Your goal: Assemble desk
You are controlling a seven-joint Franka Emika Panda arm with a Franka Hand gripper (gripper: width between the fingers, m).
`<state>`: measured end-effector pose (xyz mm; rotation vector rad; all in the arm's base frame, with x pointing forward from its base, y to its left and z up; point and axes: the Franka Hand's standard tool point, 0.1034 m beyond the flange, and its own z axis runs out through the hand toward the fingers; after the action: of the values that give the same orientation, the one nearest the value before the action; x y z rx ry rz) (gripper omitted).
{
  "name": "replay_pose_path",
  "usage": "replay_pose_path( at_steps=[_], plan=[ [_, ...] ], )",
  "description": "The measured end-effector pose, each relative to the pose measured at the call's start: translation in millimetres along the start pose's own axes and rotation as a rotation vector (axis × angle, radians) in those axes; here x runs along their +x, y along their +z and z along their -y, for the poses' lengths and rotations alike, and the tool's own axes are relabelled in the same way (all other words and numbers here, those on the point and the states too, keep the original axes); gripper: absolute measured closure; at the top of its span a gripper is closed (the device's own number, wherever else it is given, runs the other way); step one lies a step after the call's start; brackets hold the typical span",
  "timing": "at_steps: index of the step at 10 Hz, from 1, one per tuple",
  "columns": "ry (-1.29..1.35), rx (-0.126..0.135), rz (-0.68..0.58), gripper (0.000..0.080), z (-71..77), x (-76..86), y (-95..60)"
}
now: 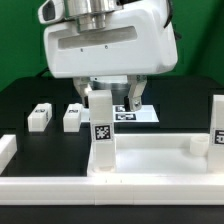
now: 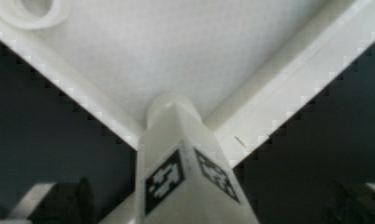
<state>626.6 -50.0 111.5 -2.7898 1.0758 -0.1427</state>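
Exterior view: end effector (image 1: 113, 96) behind top of leg (image 1: 102, 135).

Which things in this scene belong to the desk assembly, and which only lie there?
Job: desk top, central standing leg, standing leg at the exterior view's right, two loose legs on the table.
Lying about: marker board.

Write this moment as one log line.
gripper over upright leg, grip unclear | upright leg on desk top | second leg upright, exterior view's right | two loose legs on table
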Motion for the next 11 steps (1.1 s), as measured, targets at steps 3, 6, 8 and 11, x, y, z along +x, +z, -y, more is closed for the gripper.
replay_pose_path(
  at_steps=[3, 6, 8, 11],
  plan=[
    [-0.493, -0.049, -0.006, 0.0151, 0.4, 0.8, 0.3],
    [-0.534, -0.05, 0.006, 0.0163, 0.7, 1.9, -0.6],
    [-0.425, -0.049, 0.004, 0.0338, 1.1, 1.5, -0.3],
    [-0.141, -0.054, -0.003, 0.0508, -0.5, 1.2, 0.7]
  ],
)
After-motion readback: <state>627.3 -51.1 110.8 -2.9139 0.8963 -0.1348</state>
